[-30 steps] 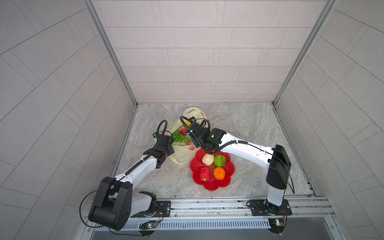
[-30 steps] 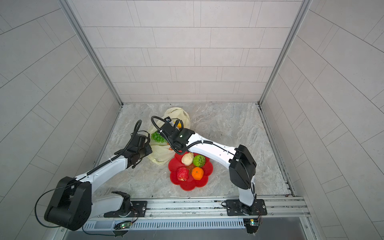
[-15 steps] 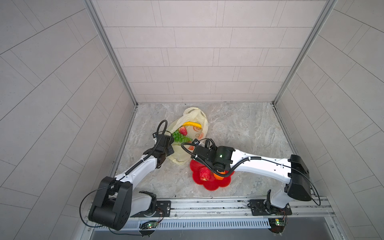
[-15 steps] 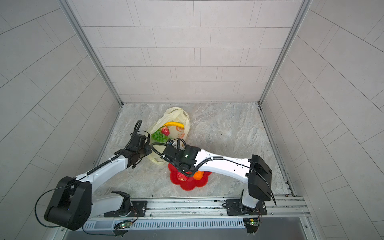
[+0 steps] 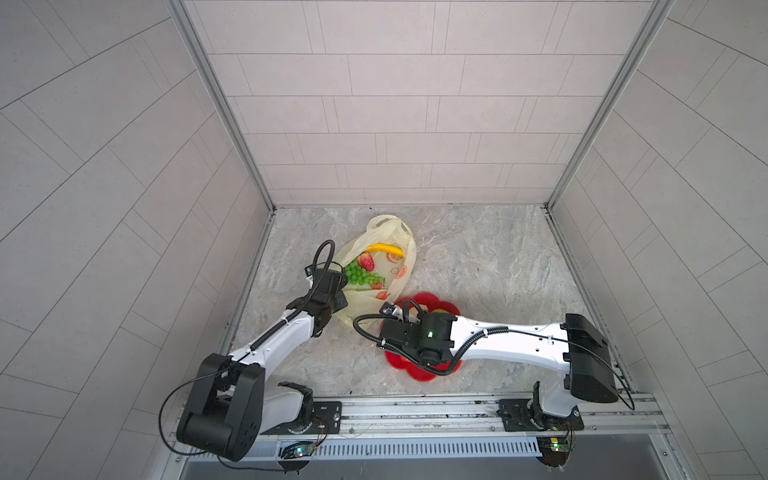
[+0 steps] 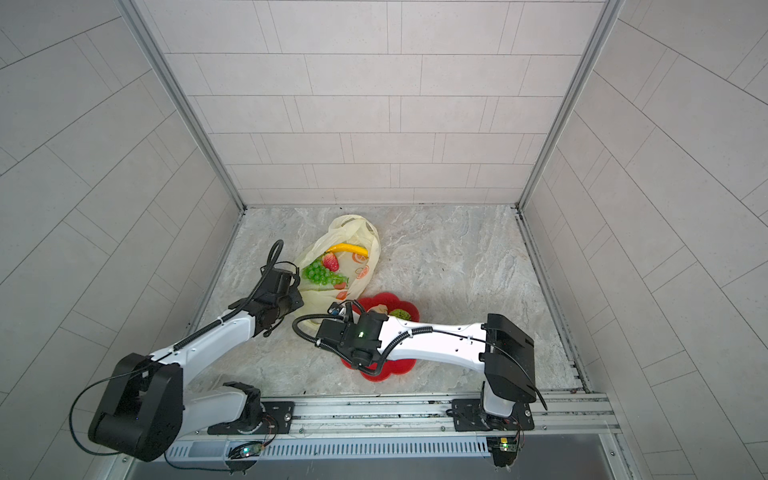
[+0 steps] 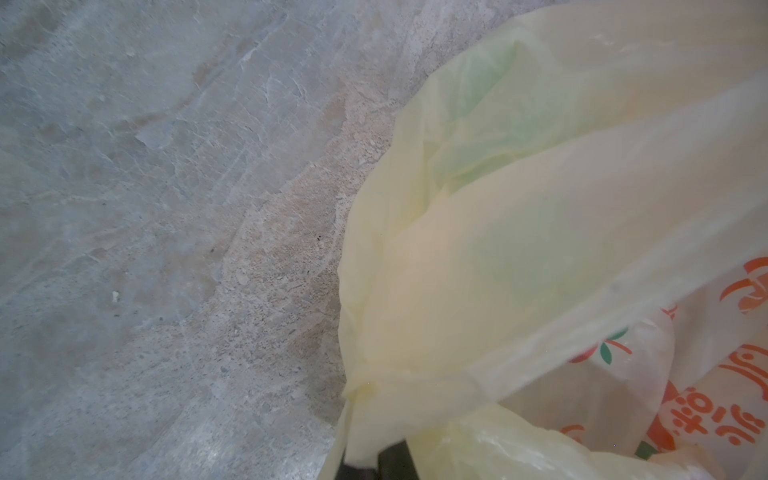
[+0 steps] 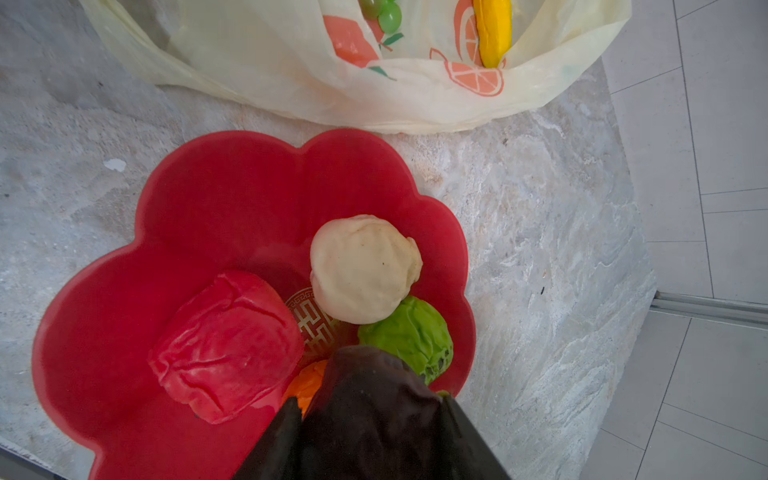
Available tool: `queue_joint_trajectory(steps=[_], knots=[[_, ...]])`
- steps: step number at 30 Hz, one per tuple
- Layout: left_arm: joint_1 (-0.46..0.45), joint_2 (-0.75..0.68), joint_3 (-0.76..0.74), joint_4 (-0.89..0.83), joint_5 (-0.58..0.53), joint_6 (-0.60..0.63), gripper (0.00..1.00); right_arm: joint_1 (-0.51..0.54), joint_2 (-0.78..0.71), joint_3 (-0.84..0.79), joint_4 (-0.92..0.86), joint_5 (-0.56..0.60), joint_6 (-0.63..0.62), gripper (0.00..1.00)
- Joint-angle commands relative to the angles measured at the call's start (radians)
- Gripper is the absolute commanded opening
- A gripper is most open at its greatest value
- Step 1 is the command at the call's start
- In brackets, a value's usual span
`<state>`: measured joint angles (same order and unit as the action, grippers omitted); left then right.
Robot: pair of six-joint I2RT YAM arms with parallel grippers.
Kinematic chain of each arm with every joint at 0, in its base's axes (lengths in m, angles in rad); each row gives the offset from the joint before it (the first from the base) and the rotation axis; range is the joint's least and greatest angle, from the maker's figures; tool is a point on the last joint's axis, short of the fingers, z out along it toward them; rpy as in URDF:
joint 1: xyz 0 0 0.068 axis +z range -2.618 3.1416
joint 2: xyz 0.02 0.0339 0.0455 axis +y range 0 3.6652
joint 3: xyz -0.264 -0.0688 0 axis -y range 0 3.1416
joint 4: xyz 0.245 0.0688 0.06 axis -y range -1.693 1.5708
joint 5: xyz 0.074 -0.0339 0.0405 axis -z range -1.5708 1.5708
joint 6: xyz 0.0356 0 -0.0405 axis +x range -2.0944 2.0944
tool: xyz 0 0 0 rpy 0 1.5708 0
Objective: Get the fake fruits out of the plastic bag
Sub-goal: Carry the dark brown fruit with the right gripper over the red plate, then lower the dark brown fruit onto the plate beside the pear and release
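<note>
1. The right tool (image 8: 368, 411) was at the mouth of the plastic bag (image 5: 395, 237) a second ago and is now over the red plate (image 8: 232, 166). Its jaws are part closed, pinching the dark brown fruit (image 8: 365, 374).
2. The dark brown fruit hangs low over the plate, by the orange (image 8: 307, 382) and the green netted fruit (image 8: 411, 332). Can't tell if it touches them. Not released yet.
3. The cream fruit (image 8: 363, 270) and red fruit (image 8: 228, 345) also lie on the plate. That makes the same four fruits on it as a second ago.
4. The left tool (image 7: 374, 461) has not moved. It is pressed together on a bunched fold of bag film at the near edge, probably keeping the mouth open.
5. The bag lies on the tabletop (image 5: 478, 257) just beside the plate, with hardly any gap between them. Inside it are the banana (image 5: 384, 249), strawberry (image 5: 366, 262) and grape bunch (image 5: 358, 274).
6. Judgement: the fifth fruit is about to land, so the task is past halfway. The likely next step is to spread the right tool, then go back for the three left. Risk: the fruit lands on the crowded pile and rolls off.
</note>
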<state>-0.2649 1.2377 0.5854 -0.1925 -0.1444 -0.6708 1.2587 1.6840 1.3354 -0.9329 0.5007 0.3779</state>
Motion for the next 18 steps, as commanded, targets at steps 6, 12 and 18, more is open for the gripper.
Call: queue_joint_trajectory(steps=[6, 12, 18], knots=[[-0.002, -0.009, 0.028, -0.018, -0.017, 0.015, 0.00, 0.005, 0.056, -0.009, 0.000, -0.043, 0.052, 0.49], [-0.003, -0.007, 0.028, -0.017, -0.016, 0.015, 0.00, 0.001, 0.090, -0.012, -0.004, -0.037, 0.070, 0.49], [-0.002, -0.011, 0.028, -0.021, -0.021, 0.018, 0.00, 0.002, 0.130, -0.012, 0.003, -0.043, 0.072, 0.50]])
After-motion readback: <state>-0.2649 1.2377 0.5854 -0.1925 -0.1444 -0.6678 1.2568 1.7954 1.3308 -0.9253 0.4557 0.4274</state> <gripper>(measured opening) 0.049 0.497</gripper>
